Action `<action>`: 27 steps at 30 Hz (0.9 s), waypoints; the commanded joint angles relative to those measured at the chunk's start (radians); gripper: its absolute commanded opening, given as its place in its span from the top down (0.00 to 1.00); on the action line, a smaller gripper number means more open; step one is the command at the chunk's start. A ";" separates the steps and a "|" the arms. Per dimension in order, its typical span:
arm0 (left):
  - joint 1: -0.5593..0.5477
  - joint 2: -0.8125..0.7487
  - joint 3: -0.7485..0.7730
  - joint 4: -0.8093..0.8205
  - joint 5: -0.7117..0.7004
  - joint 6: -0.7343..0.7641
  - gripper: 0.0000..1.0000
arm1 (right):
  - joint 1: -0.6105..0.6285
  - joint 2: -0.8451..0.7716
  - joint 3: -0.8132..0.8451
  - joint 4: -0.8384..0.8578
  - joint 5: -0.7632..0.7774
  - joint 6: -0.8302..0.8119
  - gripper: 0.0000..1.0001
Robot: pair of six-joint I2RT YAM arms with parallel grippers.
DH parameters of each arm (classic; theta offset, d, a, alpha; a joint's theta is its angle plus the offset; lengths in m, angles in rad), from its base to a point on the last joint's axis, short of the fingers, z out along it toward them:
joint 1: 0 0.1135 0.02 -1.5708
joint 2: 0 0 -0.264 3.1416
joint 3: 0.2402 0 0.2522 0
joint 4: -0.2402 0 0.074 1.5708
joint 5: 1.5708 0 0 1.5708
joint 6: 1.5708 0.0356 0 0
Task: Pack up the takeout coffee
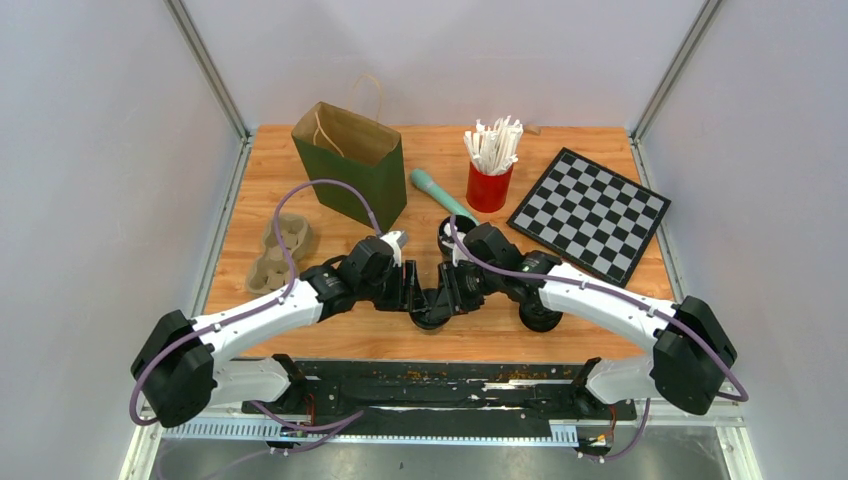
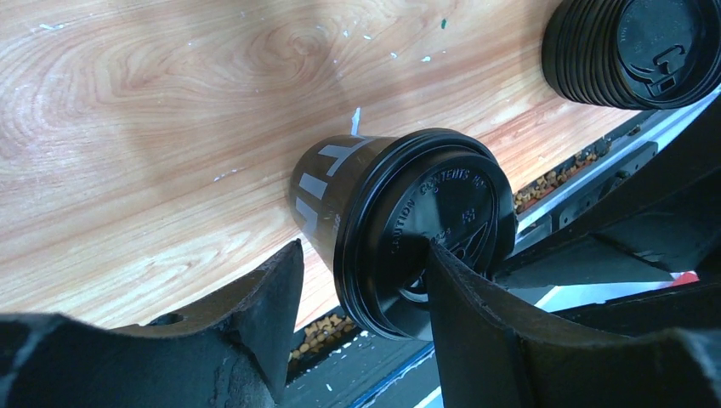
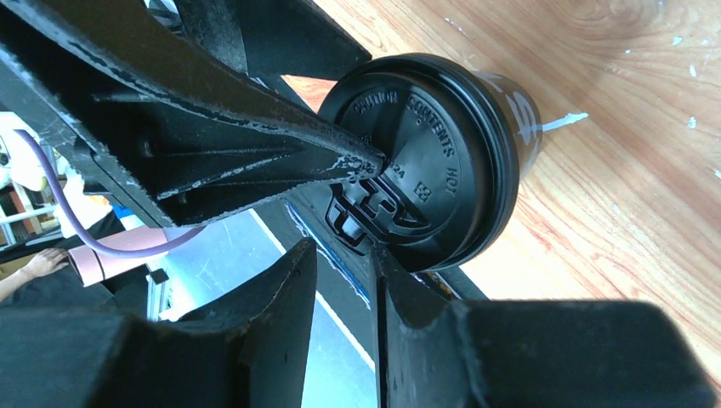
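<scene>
A black takeout coffee cup [image 1: 432, 316] with white lettering and a black lid [image 2: 442, 212] stands near the table's front edge, between both arms. My left gripper [image 1: 420, 296] [image 2: 366, 246] is open astride the lid's rim. One finger [image 2: 463, 297] lies on the lid's top, and the other [image 2: 272, 297] sits just off the cup's side. In the right wrist view that finger crosses the lid [image 3: 442, 161]. My right gripper [image 1: 449, 294] [image 3: 344, 251] is open a narrow gap with nothing in it, one finger [image 3: 400, 289] against the lid's near rim.
A green paper bag [image 1: 350, 165] stands open at the back left, with a cardboard cup carrier [image 1: 280, 250] at the left. A stack of black lids [image 1: 540, 316] [image 2: 633, 51] sits right of the cup. Behind are another black cup [image 1: 455, 234], a teal-handled tool [image 1: 440, 193], red cup of straws [image 1: 490, 178] and checkerboard [image 1: 590, 212].
</scene>
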 commanded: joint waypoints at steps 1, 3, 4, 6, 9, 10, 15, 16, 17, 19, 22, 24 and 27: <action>0.002 0.033 -0.043 -0.049 -0.047 0.016 0.39 | 0.005 0.003 -0.068 0.041 0.023 0.028 0.70; 0.002 0.039 -0.046 -0.050 -0.047 0.016 0.39 | 0.005 -0.002 -0.084 0.039 0.039 0.027 0.70; 0.002 0.041 -0.049 -0.048 -0.047 0.016 0.39 | 0.004 -0.002 -0.089 0.037 0.046 0.025 0.70; 0.002 0.042 -0.052 -0.045 -0.050 0.015 0.40 | 0.005 -0.001 -0.101 0.030 0.062 0.018 0.70; 0.002 0.043 -0.056 -0.048 -0.060 0.018 0.41 | 0.004 -0.001 -0.128 0.030 0.077 0.014 0.70; 0.002 0.045 -0.055 -0.051 -0.067 0.022 0.41 | 0.005 -0.001 -0.134 0.032 0.079 0.014 0.70; 0.002 0.056 -0.036 -0.026 -0.046 0.108 0.44 | -0.005 -0.020 -0.055 -0.022 0.058 -0.026 0.69; 0.002 0.063 -0.026 -0.028 -0.041 0.129 0.44 | -0.009 -0.030 -0.007 -0.063 0.066 -0.051 0.67; 0.002 0.075 -0.011 -0.032 -0.031 0.153 0.44 | -0.010 -0.047 0.041 -0.105 0.083 -0.079 0.66; 0.002 0.101 0.011 -0.038 -0.007 0.193 0.45 | -0.015 -0.073 0.116 -0.173 0.129 -0.127 0.61; 0.002 0.142 0.029 -0.025 0.042 0.230 0.45 | -0.041 -0.105 0.123 -0.189 0.190 -0.160 0.50; 0.002 0.166 0.038 -0.016 0.072 0.243 0.46 | -0.072 -0.114 0.094 -0.169 0.167 -0.163 0.44; 0.001 0.173 0.035 0.024 0.103 0.244 0.47 | -0.095 -0.109 0.064 -0.147 0.152 -0.163 0.41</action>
